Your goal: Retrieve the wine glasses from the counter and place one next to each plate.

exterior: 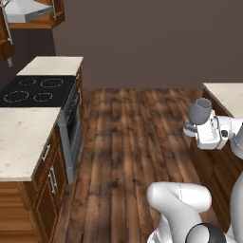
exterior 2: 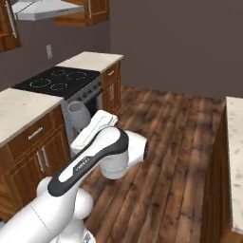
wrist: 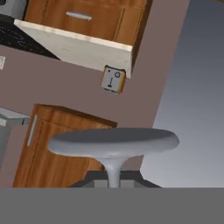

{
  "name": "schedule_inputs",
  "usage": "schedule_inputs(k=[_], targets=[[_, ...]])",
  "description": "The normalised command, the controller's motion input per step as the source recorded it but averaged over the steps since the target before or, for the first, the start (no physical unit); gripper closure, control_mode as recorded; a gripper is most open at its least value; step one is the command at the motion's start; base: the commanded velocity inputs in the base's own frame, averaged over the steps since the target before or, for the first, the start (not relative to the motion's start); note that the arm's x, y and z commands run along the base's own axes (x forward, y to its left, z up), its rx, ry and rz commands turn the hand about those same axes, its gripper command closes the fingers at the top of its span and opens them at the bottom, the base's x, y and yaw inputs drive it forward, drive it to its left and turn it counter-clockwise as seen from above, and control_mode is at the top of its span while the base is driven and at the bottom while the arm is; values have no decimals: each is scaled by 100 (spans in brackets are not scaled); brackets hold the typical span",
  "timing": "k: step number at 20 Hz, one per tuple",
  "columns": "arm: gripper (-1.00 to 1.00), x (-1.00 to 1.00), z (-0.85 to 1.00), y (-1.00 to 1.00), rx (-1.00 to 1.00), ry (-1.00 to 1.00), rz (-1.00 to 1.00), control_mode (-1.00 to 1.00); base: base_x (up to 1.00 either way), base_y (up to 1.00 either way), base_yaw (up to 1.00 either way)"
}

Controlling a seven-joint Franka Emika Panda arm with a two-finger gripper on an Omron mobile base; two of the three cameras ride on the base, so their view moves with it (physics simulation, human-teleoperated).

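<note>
- I saw the hand [wrist: 113, 177] clamped on the thin stem of a wine glass [exterior: 200, 111], its foot toward the hand camera.
- Glass was aloft above wooden floor [exterior: 128, 142], between stove [exterior: 38, 90] and island tabletop [exterior: 228, 95].
- Arm lettering was unreadable.

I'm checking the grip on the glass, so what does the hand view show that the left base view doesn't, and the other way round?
Hand view: the wine glass seen from the stem end, with its flat round foot and thin stem, and a wall outlet beyond. Left base view: the glass's round bowl standing above the shut gripper, plus the oven front and the wood floor. Shared: the glass held in the gripper, and a beige countertop over brown cabinets.
</note>
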Motion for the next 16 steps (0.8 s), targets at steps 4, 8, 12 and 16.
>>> schedule_inputs(k=[4, 8, 12, 16], targets=[[100, 0, 0, 0, 0, 0, 0, 100, 100, -10, -23], [100, 0, 0, 0, 0, 0, 0, 100, 100, 1, -27], [100, 0, 0, 0, 0, 0, 0, 100, 100, 23, -27], [100, 0, 0, 0, 0, 0, 0, 100, 100, 51, -29]])
